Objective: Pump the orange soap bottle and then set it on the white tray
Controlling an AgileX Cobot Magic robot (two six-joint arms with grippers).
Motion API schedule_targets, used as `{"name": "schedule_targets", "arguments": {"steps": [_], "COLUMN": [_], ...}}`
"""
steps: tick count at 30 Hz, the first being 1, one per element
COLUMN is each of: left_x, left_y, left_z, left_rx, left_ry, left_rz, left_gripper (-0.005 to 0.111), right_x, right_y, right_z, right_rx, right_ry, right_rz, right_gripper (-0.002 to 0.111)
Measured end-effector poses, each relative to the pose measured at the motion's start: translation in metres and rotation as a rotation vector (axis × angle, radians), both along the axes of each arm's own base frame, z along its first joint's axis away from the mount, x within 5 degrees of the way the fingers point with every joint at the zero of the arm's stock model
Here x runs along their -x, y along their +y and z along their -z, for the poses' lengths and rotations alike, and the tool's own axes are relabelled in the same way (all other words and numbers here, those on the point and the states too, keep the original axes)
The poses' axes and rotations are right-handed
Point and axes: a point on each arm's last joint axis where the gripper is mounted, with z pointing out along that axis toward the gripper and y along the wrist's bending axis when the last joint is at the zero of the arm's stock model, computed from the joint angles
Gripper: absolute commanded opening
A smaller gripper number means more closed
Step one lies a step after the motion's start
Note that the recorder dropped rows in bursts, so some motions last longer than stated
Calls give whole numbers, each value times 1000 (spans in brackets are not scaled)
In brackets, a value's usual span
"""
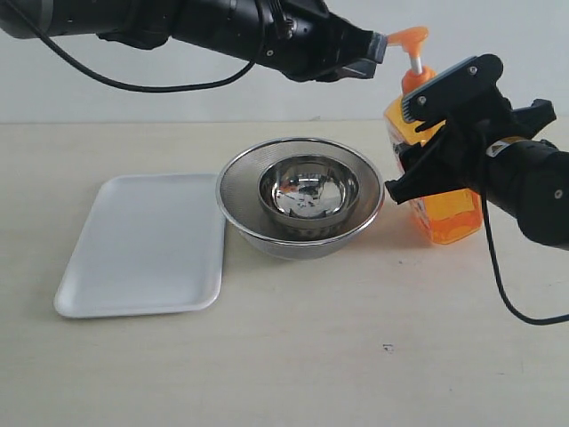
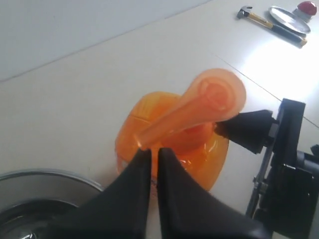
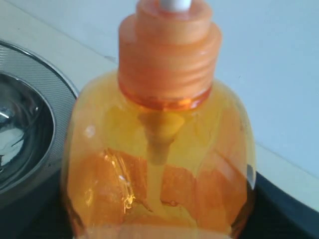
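Right beside the steel bowl (image 1: 233, 189), on its right side in the outside view: the orange soap bottle (image 1: 455, 218), held up off the table (image 1: 356, 338), tilted. Clamped around its middle by the right gripper (image 1: 407, 147), one black finger on each side, tight on the bottle. Up above the bowl's right edge: the orange pump head (image 1: 407, 37) on its white stem, spout pointing back over the bowl. Right at the tip of that spout: the left gripper (image 1: 380, 48), stretched out over the bowl, fingers (image 2: 124, 199) pressed together with only a thin crack between. Hard to tell if touching the spout or just next to it. On the bowl's other side, just beside it: the white tray (image 1: 142, 240), lying flat, well apart from the bottle.
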Motion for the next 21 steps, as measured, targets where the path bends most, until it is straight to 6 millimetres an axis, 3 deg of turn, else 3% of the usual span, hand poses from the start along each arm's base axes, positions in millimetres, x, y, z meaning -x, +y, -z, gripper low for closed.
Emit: {"name": "schedule_targets", "arguments": {"steps": [7, 10, 15, 21], "left_x": [9, 18, 33, 30], "left_y": [5, 11, 20, 18], "left_z": [0, -13, -53, -58], "left_rx": [-76, -77, -3, 50], "left_ry": [41, 16, -94, -161], "left_rz": [39, 42, 42, 39], "left_gripper": [5, 5, 5, 5], "right_x": [0, 0, 0, 0], "right_y": [0, 0, 0, 2], "right_z": [0, 0, 0, 0], "right_rx": [6, 6, 6, 24], "right_ry": [-2, -2, -2, -3], "right_rz": [-5, -5, -5, -27], "right_gripper": [0, 0, 0, 0]}}
